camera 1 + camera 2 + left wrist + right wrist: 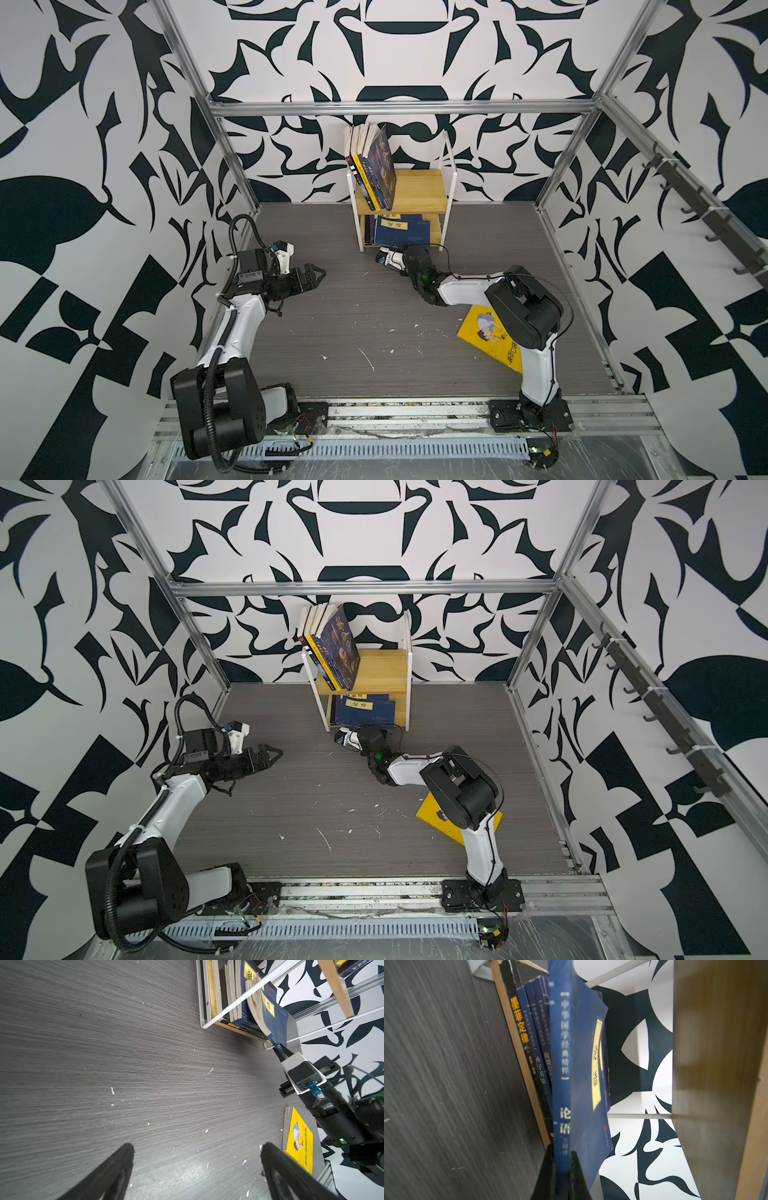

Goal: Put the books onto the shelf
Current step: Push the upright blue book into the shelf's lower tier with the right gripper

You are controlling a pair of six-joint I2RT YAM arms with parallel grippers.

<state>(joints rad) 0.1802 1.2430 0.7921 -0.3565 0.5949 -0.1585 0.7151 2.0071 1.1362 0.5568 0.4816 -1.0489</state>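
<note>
**Grey counter, patterned walls: navy book clamped at the shelf's lower tier**

Black-and-white patterned walls close in a grey wood-grain counter flecked with white marks.

At the left of both top views, the left pincer hangs over bare counter with its fingers spread wide apart, holding nothing. The left wrist view shows only the wood grain between them.

At the upper middle of both top views, against the back wall, stands the shelf. A row of standing books leans at the left end of its upper board, and the rest of that board is bare. A stack of books lies flat on the lower board.

Just below the shelf in the frame, the right pincer is clamped shut on the spine corner of a navy book with a yellow title label. That book sits in the lower tier, tilted up off the stack, and its gripped end pokes out of the front.

At the lower right of both top views, a yellow book with a cartoon cover lies flat on the counter. It is well apart from the shelf and partly hidden under the right arm.
</note>
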